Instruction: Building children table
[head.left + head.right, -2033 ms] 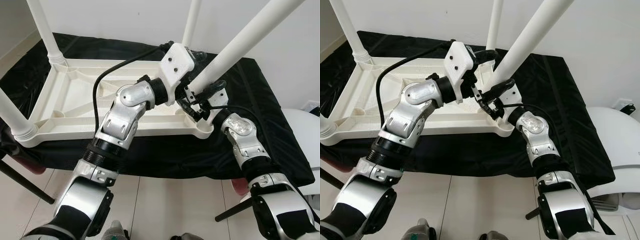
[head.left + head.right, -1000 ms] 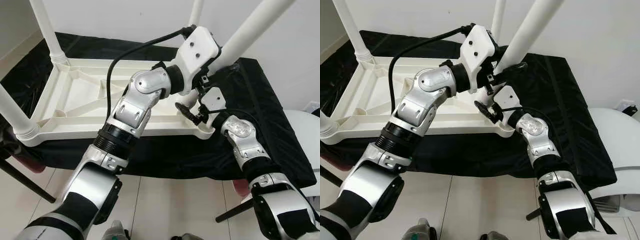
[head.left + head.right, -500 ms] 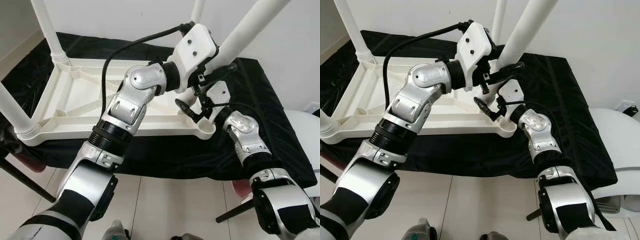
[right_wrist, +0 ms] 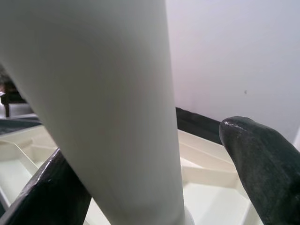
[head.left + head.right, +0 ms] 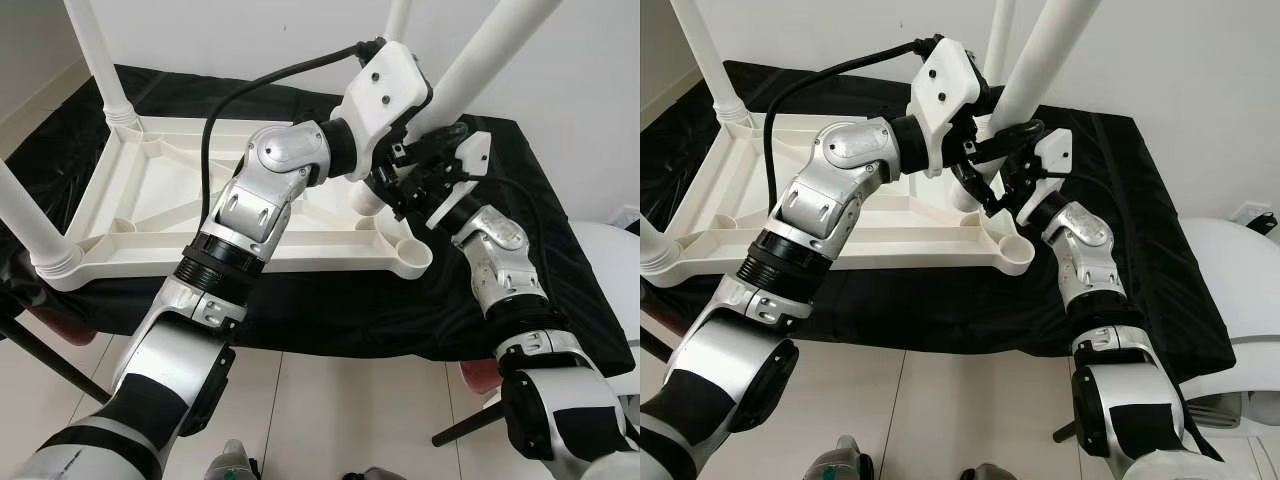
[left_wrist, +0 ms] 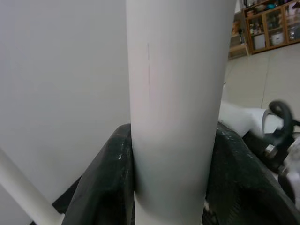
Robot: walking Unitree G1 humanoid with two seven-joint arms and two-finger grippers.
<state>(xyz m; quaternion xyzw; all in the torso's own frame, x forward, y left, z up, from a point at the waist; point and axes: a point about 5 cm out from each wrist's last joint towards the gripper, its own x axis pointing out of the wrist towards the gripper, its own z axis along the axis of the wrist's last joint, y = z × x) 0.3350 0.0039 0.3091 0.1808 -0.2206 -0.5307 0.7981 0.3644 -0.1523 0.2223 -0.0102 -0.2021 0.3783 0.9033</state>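
Note:
A white children's table [image 5: 150,200] lies upside down on a black-covered surface, with three white legs standing up from its corners. The fourth leg [image 5: 470,70] slants over the near right corner. Its lower end [image 5: 365,195] hangs just inside the frame, beside the bare corner socket [image 5: 412,255]. My left gripper [image 5: 430,130] is shut on this leg, which sits tight between the black fingers [image 6: 105,178] in the left wrist view. Lower on the leg, my right gripper [image 5: 405,185] straddles it open: one finger [image 4: 51,192] lies against the leg, the other finger [image 4: 262,159] stands apart.
The black cloth [image 5: 540,220] covers a low stand with dark legs [image 5: 50,360] over a tiled floor. A white rounded object [image 5: 615,260] sits at the right edge. A white wall runs close behind the table.
The right gripper let go of the leg near the socket, then rose back around it. The left gripper slid higher up the leg, whose lower end swung inward, off the corner socket.

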